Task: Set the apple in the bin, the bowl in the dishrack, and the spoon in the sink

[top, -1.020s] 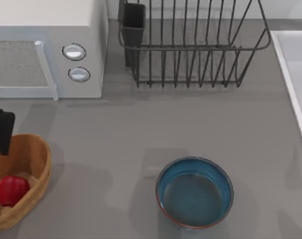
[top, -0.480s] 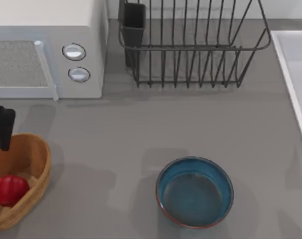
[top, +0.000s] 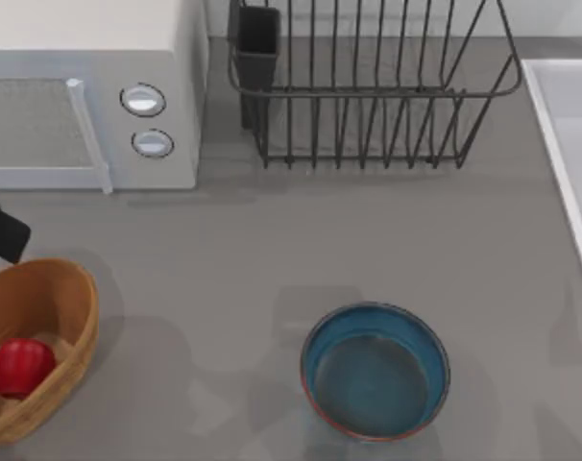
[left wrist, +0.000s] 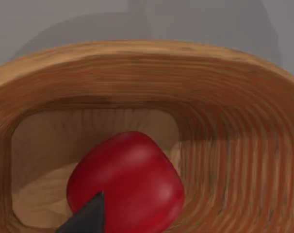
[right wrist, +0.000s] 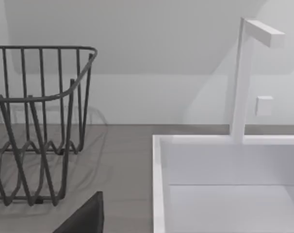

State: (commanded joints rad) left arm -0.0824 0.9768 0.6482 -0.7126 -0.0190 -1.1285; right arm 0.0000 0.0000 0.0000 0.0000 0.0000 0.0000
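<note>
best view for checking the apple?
Left wrist view: the apple sits close up on the floor of the bin, a dark finger tip crossing its lower edge. Top view shows it small, near the table's left edge, in the bin.

The apple [top: 22,366], small, glossy and red, lay inside the bin [top: 75,322], on its floor near the wall. The bin was an oval tan-orange wooden tub with thick ribbed walls, sitting at the counter's left edge. The bowl [top: 375,370], round and deep with a blue glaze and a thin reddish-brown rim, stood upright and empty on the counter, well apart from the bin. The dishrack [top: 368,86], dark wire with upright bars and a black utensil cup at one corner, stood at the back. The sink [top: 560,134], a pale rectangular basin with a raised rim, lay at the right edge.
</note>
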